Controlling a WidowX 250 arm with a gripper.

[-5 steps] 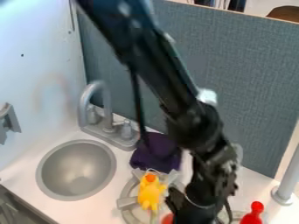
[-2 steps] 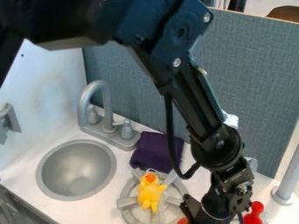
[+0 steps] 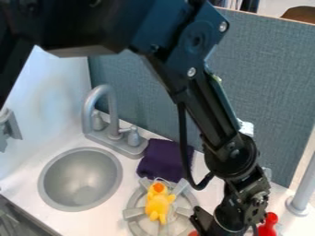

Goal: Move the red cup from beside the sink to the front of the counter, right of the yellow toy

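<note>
Camera view: jaws at bottom edge, cannot tell how wide or whether holding; red object [image 3: 194, 233] close by.

The black robot arm [image 3: 212, 120] slants from the top left down to the lower right, its black end effector [image 3: 215, 227] at the bottom edge. Just beside the end effector, a glossy red object [image 3: 268, 226] stands partly hidden behind the arm. To the left, a yellow toy bird with an orange beak [image 3: 159, 203] lies on a round grey stove grate [image 3: 133, 213]. A folded dark purple cloth [image 3: 161, 159] lies behind the bird on the white counter [image 3: 98, 221], near a grey curved faucet [image 3: 112, 110] and round grey sink [image 3: 80, 177]. A blue-grey fabric partition [image 3: 271, 92] rises behind.
</note>
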